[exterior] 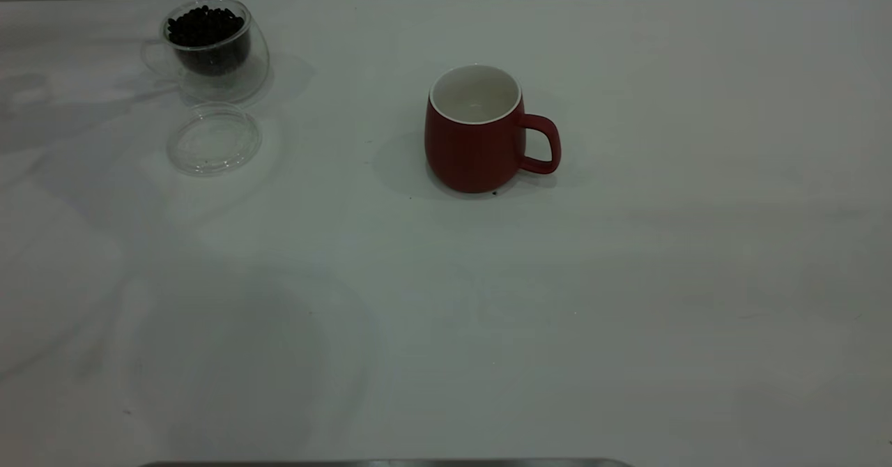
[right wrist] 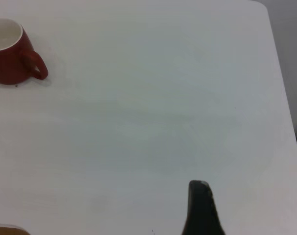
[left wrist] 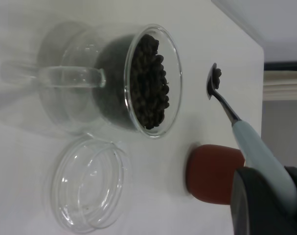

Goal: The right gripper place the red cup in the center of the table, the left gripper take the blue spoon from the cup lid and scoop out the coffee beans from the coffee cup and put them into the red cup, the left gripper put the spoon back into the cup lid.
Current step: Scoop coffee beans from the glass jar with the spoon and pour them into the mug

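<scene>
Clamped in the left gripper (left wrist: 265, 196), the blue spoon (left wrist: 258, 147) is carried level so its beans stay put, bound for the red cup (exterior: 474, 132) set mid-table; the right gripper is open.

The outside camera looks down from high up over the whole table (exterior: 627, 314). The left wrist camera sits close above the table's far left corner. The right wrist camera hangs higher, over the right side. All three see the red cup (exterior: 474, 132).
</scene>
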Controlling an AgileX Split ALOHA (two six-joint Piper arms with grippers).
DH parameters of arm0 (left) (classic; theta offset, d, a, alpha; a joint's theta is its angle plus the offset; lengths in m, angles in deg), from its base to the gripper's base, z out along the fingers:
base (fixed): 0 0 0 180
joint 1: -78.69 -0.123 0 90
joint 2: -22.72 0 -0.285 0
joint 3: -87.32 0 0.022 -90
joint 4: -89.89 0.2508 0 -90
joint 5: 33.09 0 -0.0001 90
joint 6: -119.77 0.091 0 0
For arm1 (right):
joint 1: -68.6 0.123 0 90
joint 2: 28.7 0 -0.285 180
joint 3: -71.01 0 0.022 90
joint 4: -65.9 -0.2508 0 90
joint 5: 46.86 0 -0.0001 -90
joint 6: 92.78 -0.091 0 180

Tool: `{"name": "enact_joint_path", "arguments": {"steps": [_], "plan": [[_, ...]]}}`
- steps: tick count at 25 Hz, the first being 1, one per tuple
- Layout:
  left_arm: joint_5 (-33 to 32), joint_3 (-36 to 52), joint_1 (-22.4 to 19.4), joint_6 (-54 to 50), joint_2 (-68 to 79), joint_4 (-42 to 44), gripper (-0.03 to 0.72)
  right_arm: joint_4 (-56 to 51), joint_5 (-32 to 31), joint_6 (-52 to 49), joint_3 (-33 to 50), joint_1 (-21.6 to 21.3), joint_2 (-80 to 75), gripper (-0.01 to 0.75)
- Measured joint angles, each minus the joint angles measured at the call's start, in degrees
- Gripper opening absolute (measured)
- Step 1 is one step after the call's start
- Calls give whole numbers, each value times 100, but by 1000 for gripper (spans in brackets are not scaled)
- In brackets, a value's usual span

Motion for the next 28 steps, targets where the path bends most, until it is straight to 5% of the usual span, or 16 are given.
{"name": "enact_joint_path", "arguments": {"steps": [28], "plan": [[0, 0, 1389, -322, -44, -23, 126, 0, 0, 0, 0, 0, 0, 546]]}}
